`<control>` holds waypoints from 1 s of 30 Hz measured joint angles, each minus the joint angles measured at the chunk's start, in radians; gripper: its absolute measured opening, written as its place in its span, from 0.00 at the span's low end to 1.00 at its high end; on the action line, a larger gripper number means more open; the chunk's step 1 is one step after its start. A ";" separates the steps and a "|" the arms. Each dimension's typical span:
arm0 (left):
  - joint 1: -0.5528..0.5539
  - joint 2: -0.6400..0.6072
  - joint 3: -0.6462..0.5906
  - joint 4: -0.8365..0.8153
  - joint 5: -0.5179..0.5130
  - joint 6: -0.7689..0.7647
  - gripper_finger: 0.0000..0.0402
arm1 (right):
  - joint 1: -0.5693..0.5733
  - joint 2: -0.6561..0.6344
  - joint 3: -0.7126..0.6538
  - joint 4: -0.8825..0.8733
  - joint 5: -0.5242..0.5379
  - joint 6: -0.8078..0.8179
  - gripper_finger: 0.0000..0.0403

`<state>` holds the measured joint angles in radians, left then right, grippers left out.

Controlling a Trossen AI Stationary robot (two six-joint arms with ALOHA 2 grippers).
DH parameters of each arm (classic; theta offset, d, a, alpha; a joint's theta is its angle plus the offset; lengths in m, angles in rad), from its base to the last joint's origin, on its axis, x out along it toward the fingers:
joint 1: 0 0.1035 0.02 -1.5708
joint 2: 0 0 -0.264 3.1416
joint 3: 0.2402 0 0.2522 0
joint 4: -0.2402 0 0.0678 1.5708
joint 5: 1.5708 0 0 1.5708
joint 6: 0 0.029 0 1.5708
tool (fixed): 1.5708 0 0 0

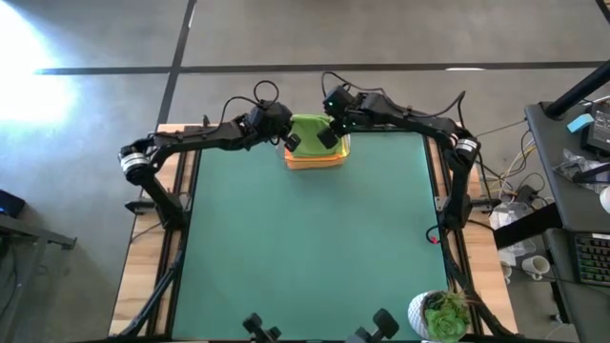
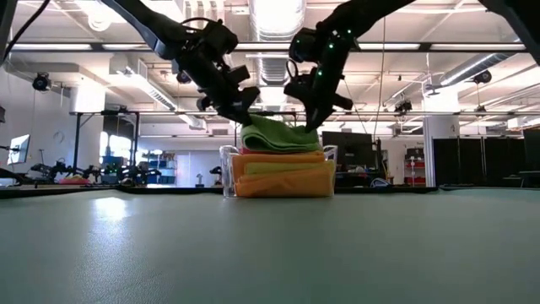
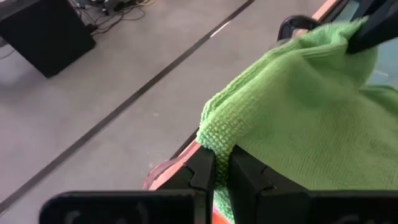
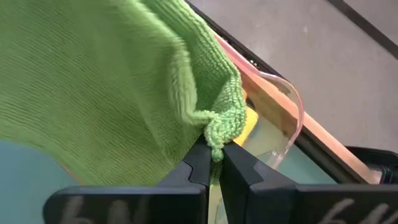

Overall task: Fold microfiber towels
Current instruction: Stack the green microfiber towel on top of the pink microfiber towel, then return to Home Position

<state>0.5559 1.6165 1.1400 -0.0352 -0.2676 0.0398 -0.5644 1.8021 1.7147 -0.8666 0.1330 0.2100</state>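
A wide workshop with ceiling lights lies beyond the green table [image 1: 305,238], whose mat is bare but for a potted plant at its near right corner and one pile at its far edge. That pile sits in the clear bin [image 2: 229,169] directly under both grippers — orange towels [image 2: 283,184] with a yellow one [image 2: 278,168] between them, all flat, so most of the folding looks done. The green towel [image 2: 278,135] tops the pile, touching it. The left gripper [image 3: 221,163] is clamped on one corner, the right gripper [image 4: 214,155] on another — by my reading, only laying it down and letting go remains.
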 joint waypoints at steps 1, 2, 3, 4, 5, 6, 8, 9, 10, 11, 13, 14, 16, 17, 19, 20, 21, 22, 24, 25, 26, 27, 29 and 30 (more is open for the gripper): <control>0.001 0.002 0.000 -0.001 0.000 0.001 0.04 | 0.001 0.001 0.007 0.001 0.000 -0.001 0.03; 0.002 0.004 0.000 -0.002 0.000 0.002 0.04 | 0.001 0.001 0.015 0.002 0.000 -0.001 0.03; 0.002 0.006 0.000 0.001 0.000 0.007 0.04 | 0.001 0.001 0.021 0.003 0.000 -0.001 0.03; 0.002 0.006 0.000 0.001 0.000 0.023 0.05 | 0.001 0.001 0.027 0.004 0.000 0.000 0.03; 0.002 0.006 0.000 0.000 0.000 0.042 0.06 | 0.001 0.001 0.031 0.004 0.000 0.000 0.03; 0.001 0.007 0.000 0.000 0.000 0.060 0.07 | 0.001 0.001 0.034 0.003 0.000 0.000 0.03; 0.001 0.007 0.000 0.000 0.000 0.082 0.11 | 0.001 0.001 0.038 0.000 0.000 0.000 0.03; 0.001 0.007 0.000 0.000 0.000 0.083 0.13 | 0.001 0.001 0.040 0.000 0.000 0.000 0.03; 0.001 0.007 0.000 0.000 0.000 0.082 0.15 | 0.001 0.001 0.040 0.001 0.001 0.000 0.04; 0.001 0.007 0.000 0.000 0.000 0.082 0.18 | 0.001 0.001 0.040 -0.001 0.001 0.000 0.04; 0.001 0.006 0.000 0.000 0.000 0.082 0.23 | 0.001 0.001 0.040 -0.013 0.001 0.011 0.08; 0.001 0.006 0.000 0.000 0.000 0.080 0.26 | 0.001 0.001 0.040 -0.022 0.001 0.018 0.10; 0.001 0.006 0.000 -0.004 0.001 0.079 0.31 | 0.001 0.001 0.040 -0.030 0.001 0.026 0.15; 0.001 0.006 0.004 -0.012 0.001 0.079 0.34 | 0.001 0.001 0.040 -0.031 0.004 0.026 0.18; 0.002 0.006 0.014 -0.018 0.001 0.079 0.39 | 0.001 0.001 0.040 -0.034 0.023 0.033 0.23; 0.002 0.006 0.023 -0.021 0.001 0.079 0.41 | 0.001 -0.001 0.040 -0.035 0.026 0.038 0.26; 0.006 0.004 0.033 -0.027 0.001 0.079 0.43 | 0.001 -0.005 0.040 -0.035 0.025 0.042 0.28; 0.008 0.003 0.043 -0.037 0.001 0.078 0.44 | 0.000 -0.011 0.040 -0.036 0.025 0.046 0.30; 0.018 0.000 0.071 -0.063 0.002 0.078 0.47 | -0.002 -0.029 0.040 -0.039 0.025 0.051 0.34; 0.024 -0.002 0.086 -0.083 0.002 0.078 0.47 | -0.004 -0.041 0.040 -0.039 0.025 0.051 0.35; 0.029 -0.005 0.105 -0.109 0.002 0.078 0.48 | -0.005 -0.053 0.040 -0.041 0.026 0.051 0.36; 0.036 -0.008 0.127 -0.136 0.002 0.078 0.48 | -0.006 -0.066 0.040 -0.041 0.025 0.051 0.37; 0.047 -0.016 0.163 -0.185 0.002 0.079 0.48 | -0.008 -0.094 0.040 -0.041 0.026 0.050 0.38; 0.051 -0.021 0.180 -0.210 0.002 0.080 0.48 | -0.010 -0.108 0.040 -0.041 0.026 0.043 0.38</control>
<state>0.6071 1.5951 1.3197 -0.2455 -0.2661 0.1194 -0.5746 1.6940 1.7550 -0.9076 0.1587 0.2532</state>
